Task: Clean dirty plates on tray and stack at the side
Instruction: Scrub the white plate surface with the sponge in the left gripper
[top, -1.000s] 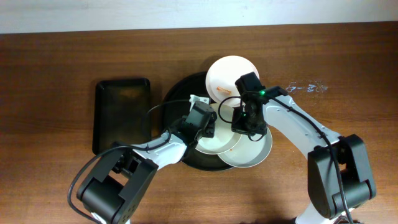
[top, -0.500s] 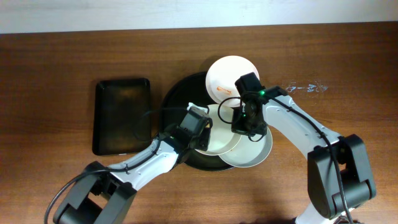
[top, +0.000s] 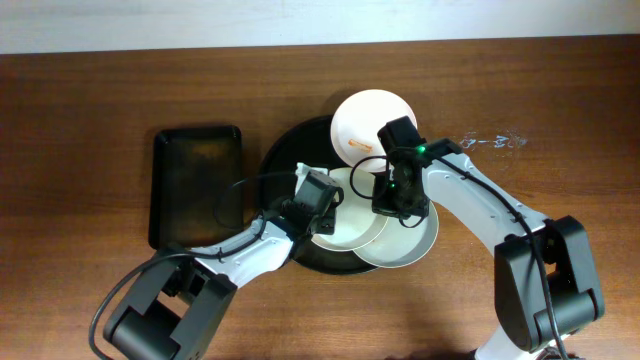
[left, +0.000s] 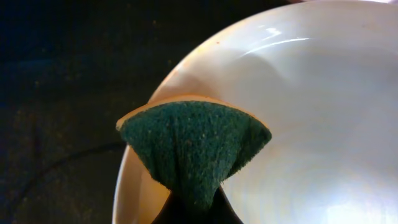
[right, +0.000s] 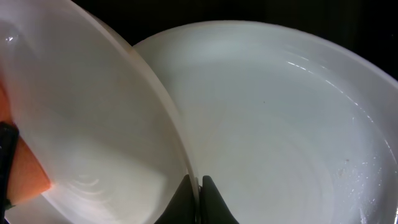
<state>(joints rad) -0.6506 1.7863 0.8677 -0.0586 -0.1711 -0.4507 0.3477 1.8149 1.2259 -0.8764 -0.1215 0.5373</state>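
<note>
White plate (top: 350, 230) on tray (top: 285, 160) | R end effector (right: 198, 190) clamped on its rim | L end effector (left: 196, 208) pinching green sponge (left: 194, 146), touching plate edge

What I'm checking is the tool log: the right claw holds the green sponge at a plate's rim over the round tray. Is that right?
Wrong arm. The left claw holds the green sponge at the rim of the plate over the round tray, as the left wrist view shows. The right claw only pinches that plate's opposite edge.
</note>
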